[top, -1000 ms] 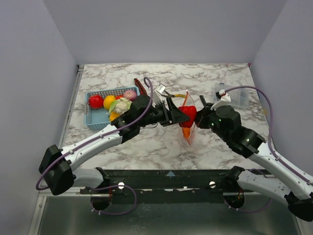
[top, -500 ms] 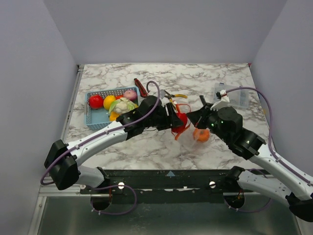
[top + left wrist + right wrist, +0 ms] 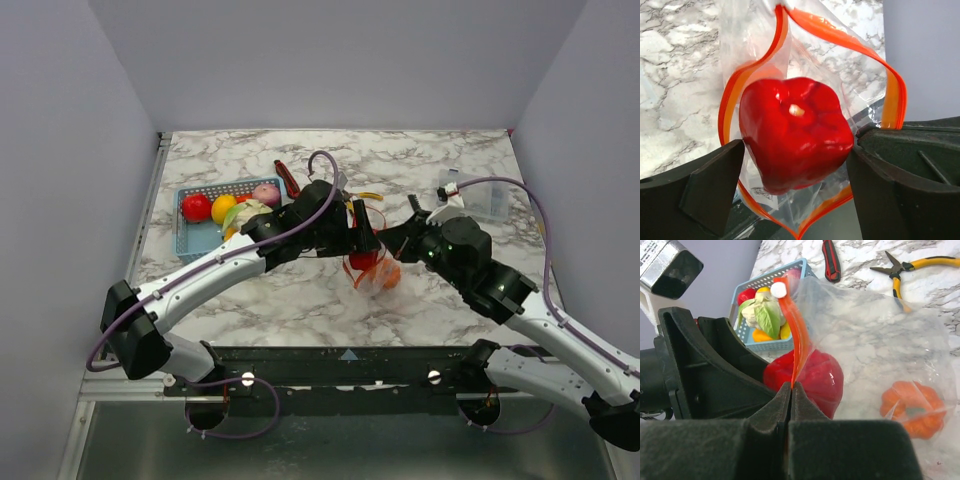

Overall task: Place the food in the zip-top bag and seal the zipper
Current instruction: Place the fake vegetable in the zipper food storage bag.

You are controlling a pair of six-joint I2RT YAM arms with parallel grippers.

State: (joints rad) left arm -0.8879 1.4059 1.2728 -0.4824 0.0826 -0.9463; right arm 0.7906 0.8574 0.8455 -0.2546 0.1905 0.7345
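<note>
The zip-top bag [image 3: 378, 278] hangs open at mid-table. My right gripper [image 3: 791, 390] is shut on its orange-red zipper [image 3: 796, 335]. A red pepper [image 3: 795, 132] sits in the bag's mouth, ringed by the zipper [image 3: 895, 95]. My left gripper [image 3: 796, 162] is opening with a finger on each side of the pepper. An orange pumpkin [image 3: 912, 407] lies deeper in the bag. In the top view, the pepper [image 3: 364, 259] lies just below the left gripper [image 3: 357, 242], with the pumpkin [image 3: 389, 272] beside it and the right gripper [image 3: 401, 243] to its right.
A blue basket [image 3: 190, 243] at left holds a red tomato [image 3: 196, 206], a yellow fruit [image 3: 223, 208], a cauliflower [image 3: 248, 215] and a purple onion [image 3: 266, 192]. A red-handled knife [image 3: 287, 175] and yellow-handled pliers [image 3: 366, 195] lie behind. A rigid clear box [image 3: 487, 197] stands at back right.
My left gripper carried the red pepper right and down into the bag's mouth, then began to open. The right gripper kept its hold on the zipper.
</note>
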